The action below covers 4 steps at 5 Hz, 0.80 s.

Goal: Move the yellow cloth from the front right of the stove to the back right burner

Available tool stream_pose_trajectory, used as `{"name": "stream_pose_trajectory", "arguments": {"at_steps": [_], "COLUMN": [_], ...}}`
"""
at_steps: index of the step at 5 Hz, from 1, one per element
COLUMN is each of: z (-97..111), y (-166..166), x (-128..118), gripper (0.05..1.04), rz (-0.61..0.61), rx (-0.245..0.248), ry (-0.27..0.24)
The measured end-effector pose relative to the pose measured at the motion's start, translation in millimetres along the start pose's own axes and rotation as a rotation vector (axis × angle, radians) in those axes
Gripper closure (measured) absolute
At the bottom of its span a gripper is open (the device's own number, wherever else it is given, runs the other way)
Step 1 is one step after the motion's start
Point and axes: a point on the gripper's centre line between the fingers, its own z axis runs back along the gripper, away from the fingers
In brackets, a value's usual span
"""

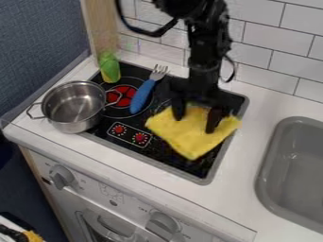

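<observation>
Nearest the camera, grey knobs stand out from the white stove front. Above it, a yellow cloth lies spread on the right-hand part of the black stovetop, one corner reaching its right rim. The black gripper hangs over the cloth, its fingers parted and their tips touching the fabric. Just left of the cloth lies a fork with a blue handle, tines towards the tiled wall, beside red burner markings. Farther left, a two-handled metal pot sits over the stovetop's edge, near a green and yellow object at the back corner. Right of the stovetop, a grey sink is set into the white tabletop.
</observation>
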Motion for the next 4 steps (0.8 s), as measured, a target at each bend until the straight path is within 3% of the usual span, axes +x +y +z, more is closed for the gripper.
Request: {"name": "stream_pose_trajectory", "arguments": {"at_steps": [2,4], "z": [0,0], "y": [9,7], "x": [39,39], "gripper": [0.083,0.084], "rz": [0.15,0.275], "rx": [-0.028,-0.052], "ry": [-0.024,-0.001]}}
